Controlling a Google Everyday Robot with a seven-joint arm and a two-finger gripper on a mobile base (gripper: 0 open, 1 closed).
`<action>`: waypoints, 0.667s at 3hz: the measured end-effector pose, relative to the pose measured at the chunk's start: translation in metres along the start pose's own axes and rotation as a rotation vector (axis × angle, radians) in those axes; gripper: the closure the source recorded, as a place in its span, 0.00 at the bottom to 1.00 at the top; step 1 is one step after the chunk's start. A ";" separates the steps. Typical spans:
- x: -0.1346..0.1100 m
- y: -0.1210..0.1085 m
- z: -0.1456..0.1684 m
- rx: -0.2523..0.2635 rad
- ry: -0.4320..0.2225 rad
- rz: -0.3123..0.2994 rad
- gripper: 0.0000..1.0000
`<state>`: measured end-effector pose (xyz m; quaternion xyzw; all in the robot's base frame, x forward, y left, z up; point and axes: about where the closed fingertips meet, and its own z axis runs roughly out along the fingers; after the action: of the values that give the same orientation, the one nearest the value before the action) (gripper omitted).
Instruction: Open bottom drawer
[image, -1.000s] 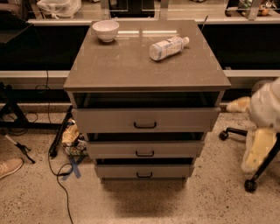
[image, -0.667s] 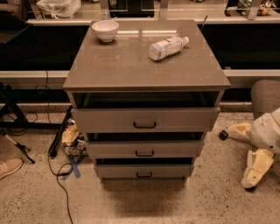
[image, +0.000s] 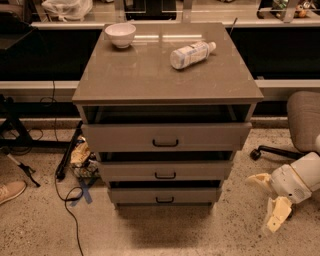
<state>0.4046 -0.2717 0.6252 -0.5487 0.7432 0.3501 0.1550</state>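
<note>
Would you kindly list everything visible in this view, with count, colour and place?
cabinet: one, grey-brown, centre
top drawer: one, grey-brown, black handle, highest
middle drawer: one, grey-brown, below it
bottom drawer: one, grey-brown, lowest, near the floor
bowl: one, white, cabinet top, back left
bottle: one, pale, lying on its side, cabinet top, back right
chair: one, grey, right edge
shoe: one, tan, floor at left edge
cable: one, black, floor left of the cabinet
gripper: one, cream, open, low to the right of the cabinet, apart from the drawers
</note>
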 end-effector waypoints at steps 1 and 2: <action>0.000 0.000 0.001 -0.001 0.000 0.000 0.00; 0.024 -0.022 0.033 -0.016 -0.019 -0.032 0.00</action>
<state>0.4115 -0.2693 0.5789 -0.5585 0.7300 0.3585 0.1634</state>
